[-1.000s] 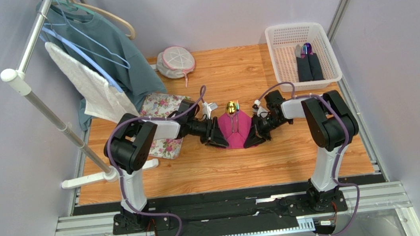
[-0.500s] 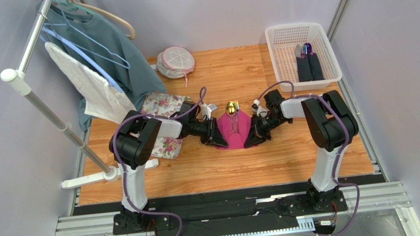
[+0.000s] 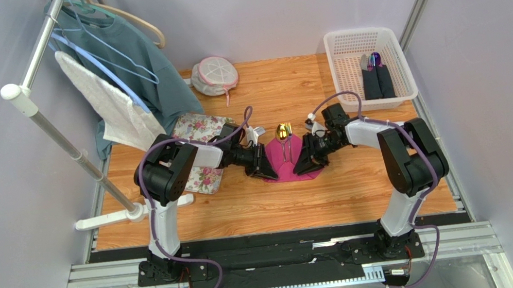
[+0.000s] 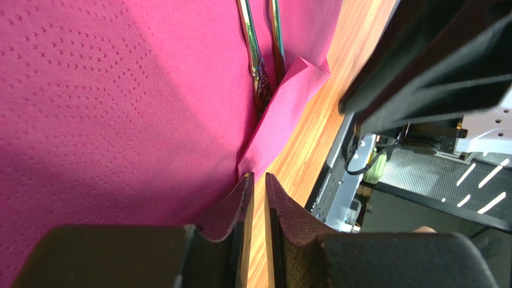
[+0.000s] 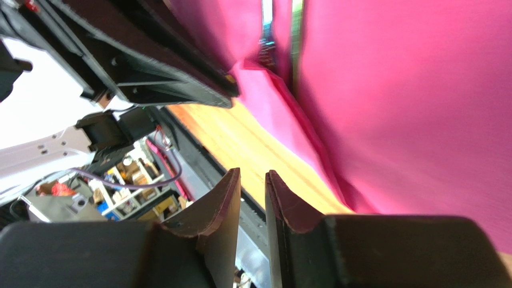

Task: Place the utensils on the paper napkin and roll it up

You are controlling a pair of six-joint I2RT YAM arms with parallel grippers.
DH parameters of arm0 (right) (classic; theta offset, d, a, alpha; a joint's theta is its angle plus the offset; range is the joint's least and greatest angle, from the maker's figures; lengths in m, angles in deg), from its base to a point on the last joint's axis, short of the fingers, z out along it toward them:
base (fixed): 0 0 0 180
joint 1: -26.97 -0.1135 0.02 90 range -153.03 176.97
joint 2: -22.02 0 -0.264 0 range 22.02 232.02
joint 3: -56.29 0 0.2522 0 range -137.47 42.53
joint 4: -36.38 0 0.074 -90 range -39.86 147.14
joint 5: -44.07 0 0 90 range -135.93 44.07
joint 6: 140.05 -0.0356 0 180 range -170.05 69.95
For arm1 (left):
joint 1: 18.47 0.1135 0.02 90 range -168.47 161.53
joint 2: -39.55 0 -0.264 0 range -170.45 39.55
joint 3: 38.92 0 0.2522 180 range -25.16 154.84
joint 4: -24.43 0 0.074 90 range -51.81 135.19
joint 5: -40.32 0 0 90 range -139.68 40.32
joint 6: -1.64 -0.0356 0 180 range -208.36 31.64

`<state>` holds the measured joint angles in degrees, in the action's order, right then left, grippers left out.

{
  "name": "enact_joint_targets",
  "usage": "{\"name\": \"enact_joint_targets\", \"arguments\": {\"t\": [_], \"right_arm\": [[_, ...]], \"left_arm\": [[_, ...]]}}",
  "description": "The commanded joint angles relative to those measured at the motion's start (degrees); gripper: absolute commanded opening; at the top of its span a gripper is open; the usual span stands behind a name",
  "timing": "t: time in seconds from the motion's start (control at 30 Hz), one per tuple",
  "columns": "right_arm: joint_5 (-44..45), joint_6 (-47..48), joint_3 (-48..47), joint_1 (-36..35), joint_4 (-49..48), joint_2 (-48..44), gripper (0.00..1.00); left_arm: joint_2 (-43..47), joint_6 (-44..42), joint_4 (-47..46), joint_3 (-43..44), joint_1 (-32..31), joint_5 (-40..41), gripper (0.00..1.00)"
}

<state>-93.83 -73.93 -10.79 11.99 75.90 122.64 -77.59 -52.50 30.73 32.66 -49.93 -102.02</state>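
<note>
utensils (image 3: 282,133): I see them lengthwise far-to-near on paper napkin (image 3: 285,164), heads pointing far
left gripper (image 4: 258,177): fingers slightly apart, gripping nothing
right gripper (image 5: 253,173): the same

Grey walls (image 3: 257,4) — wooden tabletop (image 3: 282,207) — evenly lit.

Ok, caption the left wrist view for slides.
Left gripper, jaws nearly closed, at the edge of a magenta paper napkin bearing two shiny metal utensil handles.

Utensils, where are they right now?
In the top view the utensils lie on the paper napkin at table centre, between the left gripper and right gripper.
</note>
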Motion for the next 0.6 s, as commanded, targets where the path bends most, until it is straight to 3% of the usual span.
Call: {"name": "enact_joint_targets", "arguments": {"t": [0.0, 0.57], "right_arm": [[-3.3, -2.8, -0.6, -2.3, -3.9, 2.0, 0.24], [-3.3, 0.5, 1.7, 0.5, -5.1, 8.7, 0.19]], "left_arm": [[-1.7, -2.5, 2.3, 0.6, 0.1, 3.2, 0.21], [-1.8, -2.4, 2.0, 0.0, 0.5, 3.1, 0.20]]}}
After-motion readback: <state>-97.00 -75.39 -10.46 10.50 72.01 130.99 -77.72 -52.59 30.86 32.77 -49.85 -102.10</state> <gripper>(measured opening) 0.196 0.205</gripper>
